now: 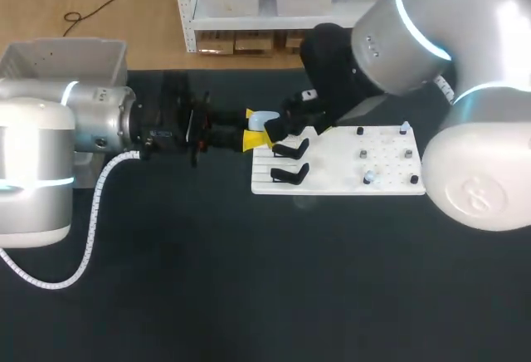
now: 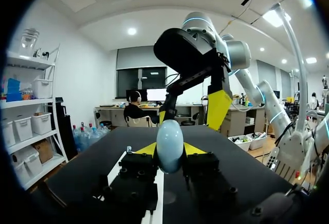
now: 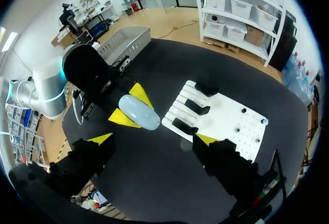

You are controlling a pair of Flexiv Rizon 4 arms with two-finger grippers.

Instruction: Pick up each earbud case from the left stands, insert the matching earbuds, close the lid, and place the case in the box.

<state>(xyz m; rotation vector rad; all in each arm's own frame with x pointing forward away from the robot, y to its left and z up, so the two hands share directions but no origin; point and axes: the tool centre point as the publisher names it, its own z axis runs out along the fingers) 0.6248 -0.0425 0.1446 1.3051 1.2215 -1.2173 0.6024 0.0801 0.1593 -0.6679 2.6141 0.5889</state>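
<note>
- Earbud case (image 1: 264, 120), pale blue, is grasped from two sides by our left jaws, between their yellow tips.
- We hold it in the air above the dark worktop (image 1: 249, 279), at the edge of the white board (image 1: 348, 181) nearest our left arm (image 1: 50, 163).
- Our right jaws are released, spread wide with nothing between them, and hover close over the case.
- Our right arm (image 1: 431, 38) reaches in across the board.
- Three black stands (image 3: 197, 106) sit in a row on the board's side toward the case; small pegs (image 1: 365, 154) dot its other part.
- A grey box (image 1: 62, 59) rests on the worktop behind our left arm, well apart from the board.
</note>
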